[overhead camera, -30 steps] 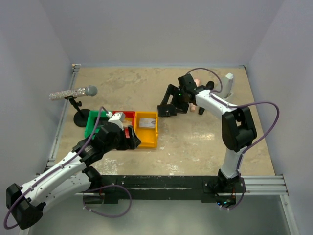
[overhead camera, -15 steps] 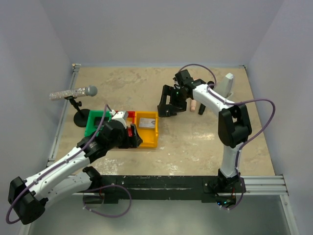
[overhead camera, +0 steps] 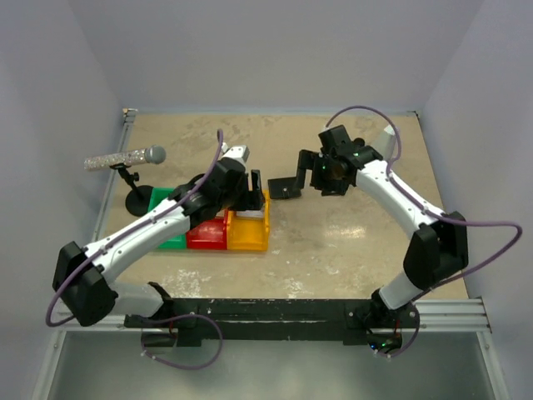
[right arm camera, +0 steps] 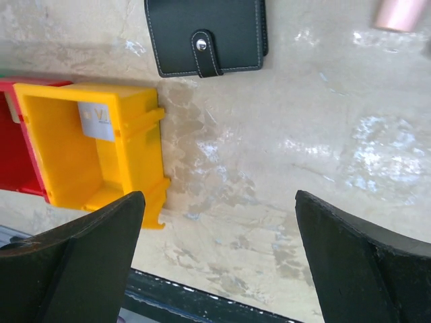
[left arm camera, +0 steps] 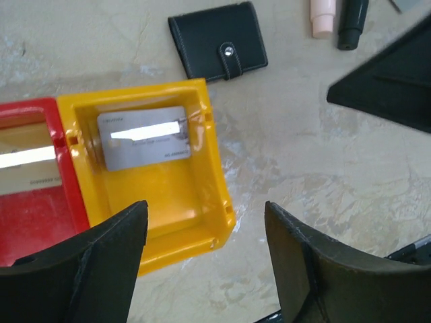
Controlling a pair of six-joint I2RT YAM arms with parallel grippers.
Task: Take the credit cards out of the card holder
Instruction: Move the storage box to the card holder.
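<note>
Left hand splayed over yellow bin, right hand splayed

The fingers of the left gripper look like matt black plastic. Just ahead of them, the yellow bin and the red bin are smooth, glossy moulded plastic, and the silvery grey card and the tan card inside them are shiny, with bright white glare. Further ahead of the fingers, the card holder is matt black with a fine leather-like grain, pale stitching and a small shiny metal snap, and the table is smooth, mottled beige like stone, with a soft sheen.
</note>
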